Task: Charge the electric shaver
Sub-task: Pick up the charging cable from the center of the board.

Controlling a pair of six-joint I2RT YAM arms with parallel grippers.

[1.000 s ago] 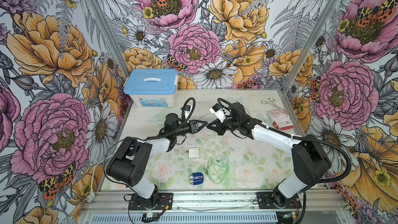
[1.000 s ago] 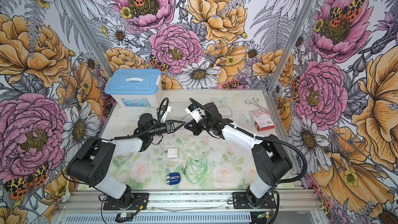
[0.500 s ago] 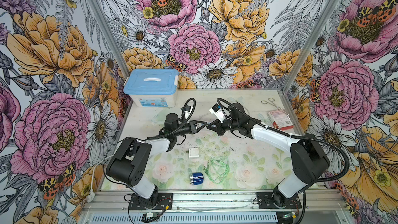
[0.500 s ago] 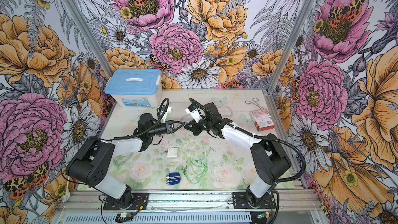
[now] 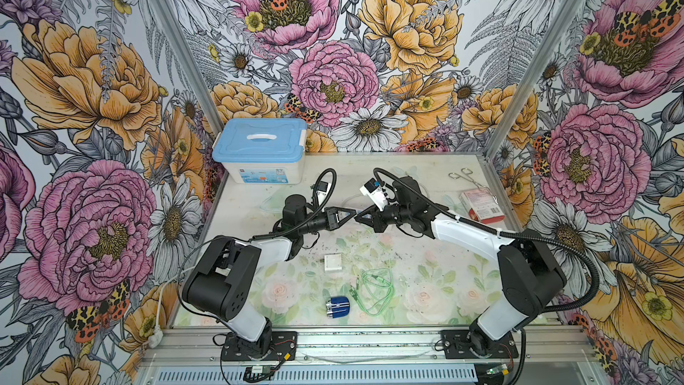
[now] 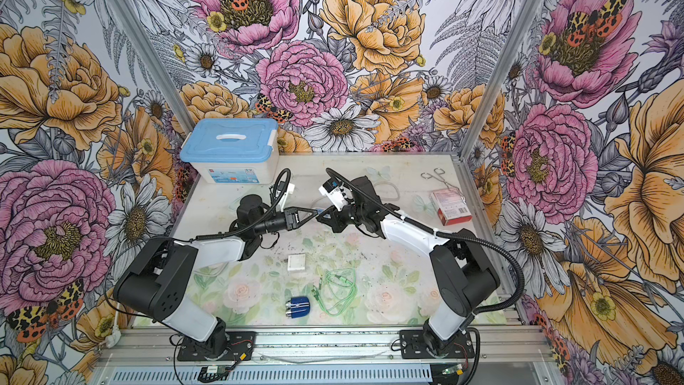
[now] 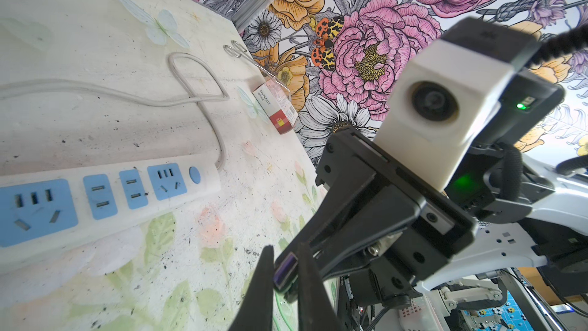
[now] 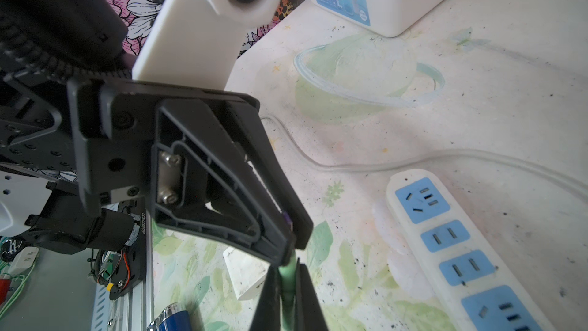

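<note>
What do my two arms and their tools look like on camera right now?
Both arms match: the left arm and right arm have black joints and glossy white shells, with black ribbed cables looping alongside. The left tool and right tool are black, triangular and open-framed. A white camera block sits on each wrist.

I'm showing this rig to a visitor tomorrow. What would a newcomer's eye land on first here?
The loud floral walls all around the cell, surely. Next, the two arms meeting tip to tip above mid-table, left hand and right hand both pinching one end of the green cable. The dark blue electric shaver lies untouched near the front edge.
</note>
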